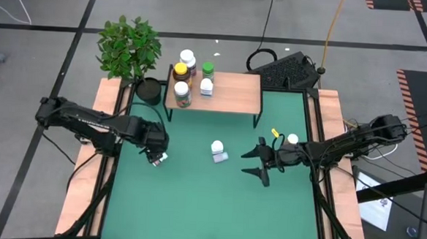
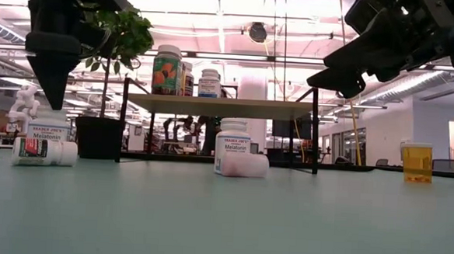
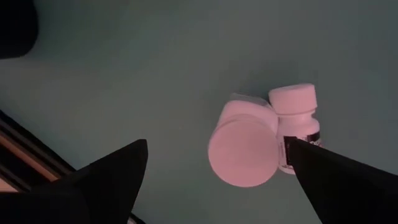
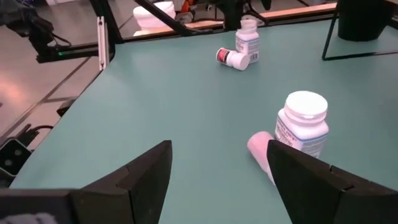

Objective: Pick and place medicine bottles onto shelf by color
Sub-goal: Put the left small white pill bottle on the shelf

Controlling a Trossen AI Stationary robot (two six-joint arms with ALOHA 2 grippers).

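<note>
The left gripper (image 1: 155, 157) hangs wide open and empty directly above two white bottles (image 3: 261, 140) on the green table (image 1: 194, 206); one stands, one lies beside it, touching (smooth round plastic). The right gripper (image 1: 257, 163), part open and empty, is nearer the middle pair (image 1: 218, 150), before the shelf (image 1: 233, 91).

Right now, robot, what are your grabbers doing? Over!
Left gripper open above two white-capped bottles. Right gripper open, empty, near the white-capped pair mid-table. Five bottles already on the wood-topped shelf. Nothing in the way.
</note>
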